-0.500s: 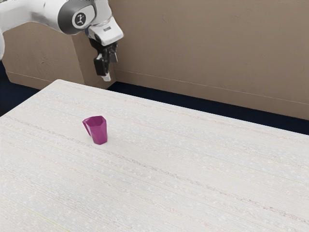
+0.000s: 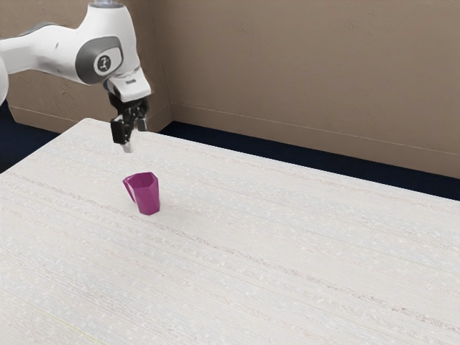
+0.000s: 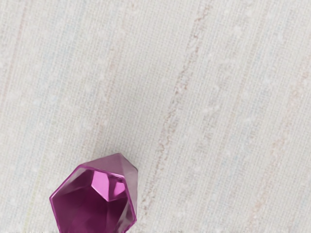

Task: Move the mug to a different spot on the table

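Observation:
A magenta faceted mug (image 2: 142, 192) stands upright on the pale wood-grain table (image 2: 287, 244), toward the exterior view's left. My black gripper (image 2: 126, 142) hangs in the air above the mug, a little farther back, pointing down. Its fingers are open with nothing between them. In the wrist view the mug (image 3: 95, 200) appears from above with its mouth open upward, just below my hand, with bare tabletop (image 3: 204, 97) around it.
The table's far edge (image 2: 302, 167) runs along a dark floor strip in front of a tan wall (image 2: 323, 72). Wide bare tabletop extends toward the exterior view's right and toward the near side of the mug.
My arm has swung toward the exterior view's left and come down, bringing the gripper closer above the mug. The mug has not moved.

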